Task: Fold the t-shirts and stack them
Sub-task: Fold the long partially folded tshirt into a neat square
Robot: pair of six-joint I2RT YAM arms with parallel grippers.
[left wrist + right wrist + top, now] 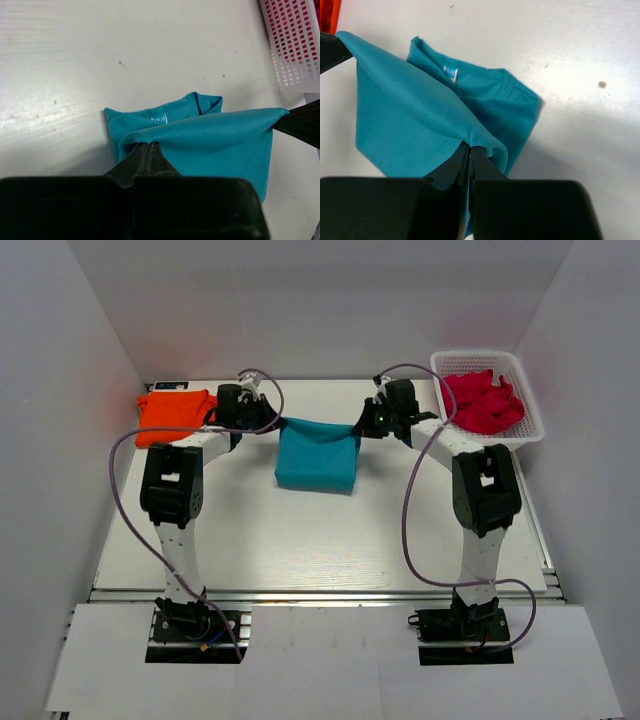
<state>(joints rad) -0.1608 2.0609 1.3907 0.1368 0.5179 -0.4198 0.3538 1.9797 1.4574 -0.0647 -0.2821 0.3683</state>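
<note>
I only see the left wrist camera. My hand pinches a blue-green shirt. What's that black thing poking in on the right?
Observer: That's the right hand, shut on the other corner of the teal shirt; the edge hangs lifted between it and the left hand.
Operator: Any other shirt?
Observer: Yes, an orange shirt lies at the far left of the table.
Operator: What fills the white basket?
Observer: The basket holds a heap of pink-red clothes.

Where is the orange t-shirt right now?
In the top view, the orange t-shirt lies at the far-left corner of the table, just left of the left end effector, which holds a corner of the teal t-shirt.
</note>
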